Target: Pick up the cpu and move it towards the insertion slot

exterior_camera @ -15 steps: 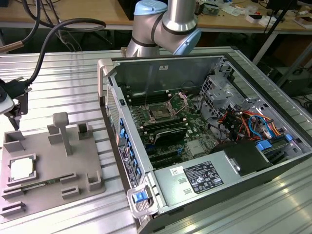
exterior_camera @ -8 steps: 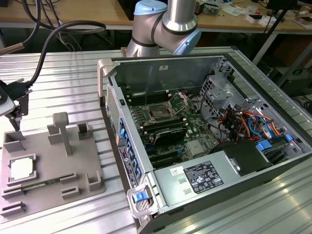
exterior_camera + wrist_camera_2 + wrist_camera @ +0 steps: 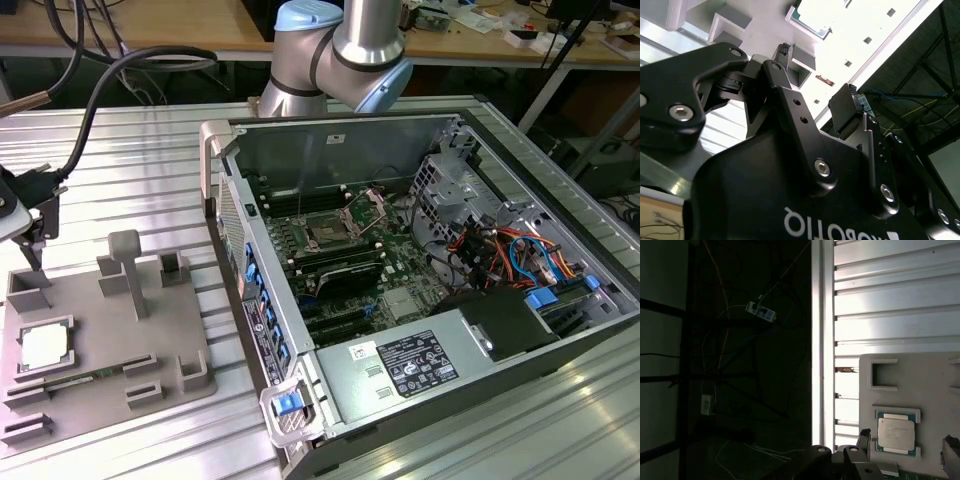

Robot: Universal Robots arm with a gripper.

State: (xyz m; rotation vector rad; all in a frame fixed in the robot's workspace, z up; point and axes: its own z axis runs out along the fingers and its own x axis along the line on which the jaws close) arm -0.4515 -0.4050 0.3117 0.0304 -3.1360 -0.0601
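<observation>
The cpu (image 3: pixel 45 346) is a small square chip with a pale metal top, lying flat in a recess of the grey tray (image 3: pixel 110 385) at the exterior view's left. It also shows in the first wrist view as the cpu (image 3: pixel 896 434). My gripper (image 3: pixel 35 228) hangs above the tray's left part, some way above the chip. In the first wrist view the gripper (image 3: pixel 907 442) is open, one black fingertip on each side of the chip, holding nothing. The insertion slot (image 3: pixel 328 232) sits on the green board inside the open computer case.
The computer case (image 3: pixel 420 290) lies open at the exterior view's right, with cables, a drive cage and a power supply inside. Upright grey posts (image 3: pixel 128 270) stand on the tray. The ribbed metal table (image 3: pixel 130 170) runs under everything, and its edge (image 3: pixel 816 340) drops off near the tray.
</observation>
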